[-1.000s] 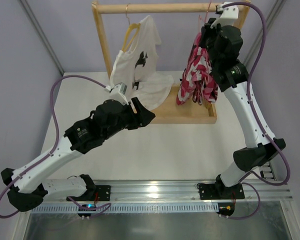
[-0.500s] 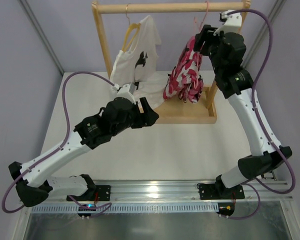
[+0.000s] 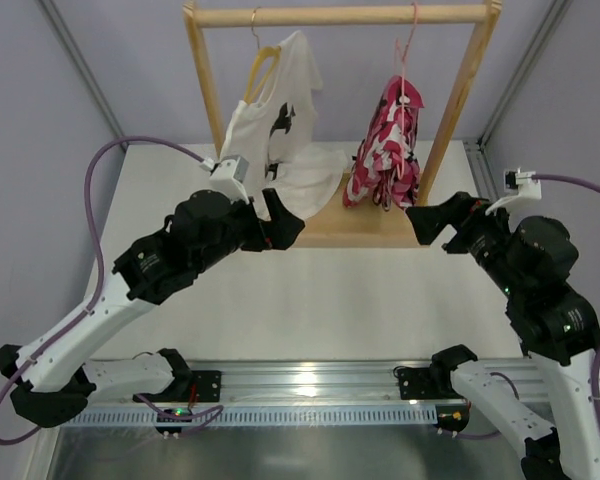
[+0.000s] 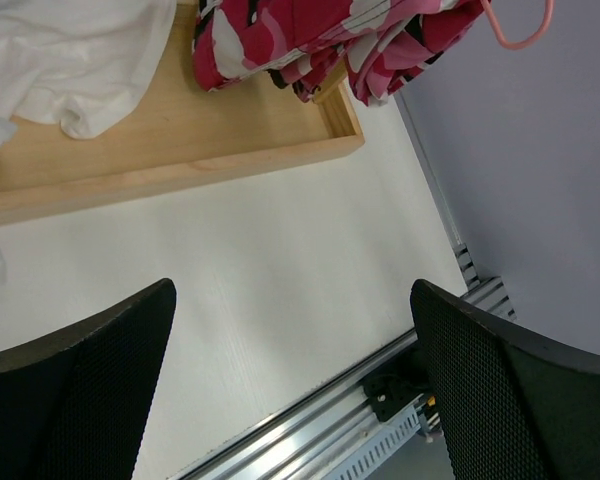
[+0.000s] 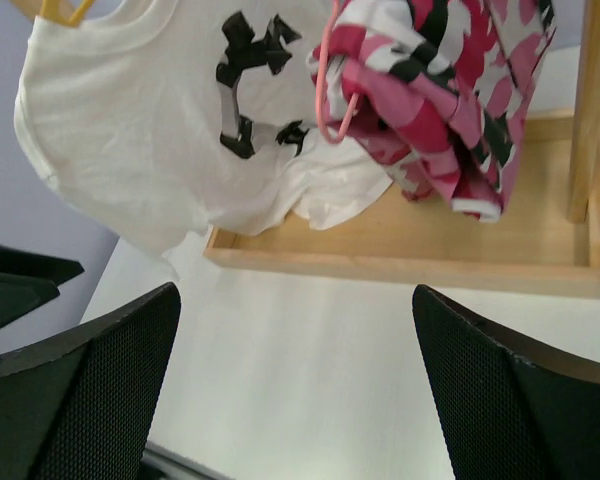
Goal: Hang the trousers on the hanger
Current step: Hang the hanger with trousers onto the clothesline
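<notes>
The trousers, in pink, white and black camouflage, hang folded over the thin pink hanger. Its hook sits on the wooden rail near the right post. No gripper touches them. My right gripper stands open and empty, below and to the right of the trousers, in front of the rack. My left gripper is open and empty over the rack's base, left of the trousers. The right wrist view shows the trousers and hanger beyond the open gripper. The left wrist view catches the trousers above its open gripper.
A white T-shirt with a black print hangs on a wooden hanger at the rail's left, its hem lying on the rack's wooden base tray. The rack's right post stands just behind my right gripper. The metal rail runs along the table's near edge.
My right gripper opened, left the hanger at the rail and drew back down to the right front. The trousers swung and now hang free. My left gripper opened wider.
</notes>
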### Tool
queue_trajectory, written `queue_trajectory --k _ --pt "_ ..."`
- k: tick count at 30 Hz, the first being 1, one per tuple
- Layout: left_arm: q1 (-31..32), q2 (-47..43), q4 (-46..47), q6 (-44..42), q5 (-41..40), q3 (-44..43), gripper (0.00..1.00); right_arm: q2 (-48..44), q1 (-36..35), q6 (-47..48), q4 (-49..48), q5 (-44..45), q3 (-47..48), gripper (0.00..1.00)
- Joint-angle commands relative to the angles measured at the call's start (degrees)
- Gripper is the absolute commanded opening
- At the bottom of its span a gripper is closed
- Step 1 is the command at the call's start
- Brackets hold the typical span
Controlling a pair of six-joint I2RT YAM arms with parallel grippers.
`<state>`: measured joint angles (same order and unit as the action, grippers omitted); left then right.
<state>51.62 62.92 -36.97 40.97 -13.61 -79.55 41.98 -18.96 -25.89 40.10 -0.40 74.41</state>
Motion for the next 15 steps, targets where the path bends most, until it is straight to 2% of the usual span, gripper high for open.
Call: queue_trajectory --k 1,4,8,15 --pt "-0.2 -6.48 0.58 -2.3 2.26 6.04 1.0 -4.44 -0.02 -3.38 4.1 -5.75 -3.39 1.0" --pt "-0.2 -12.63 4.53 -1.86 4.72 12.55 1.0 -8.22 0.06 -3.9 5.17 -6.45 -7.52 1.0" --pt "-0.2 -19.31 6.29 -1.33 2.8 16.69 1.0 -11.91 -0.02 -5.22 3.24 -8.39 -11.65 1.0" --pt "-0.2 -24.42 7.0 -3.09 -0.45 16.98 1.0 -14.99 0.06 -4.87 0.95 -6.98 -13.24 1.0"
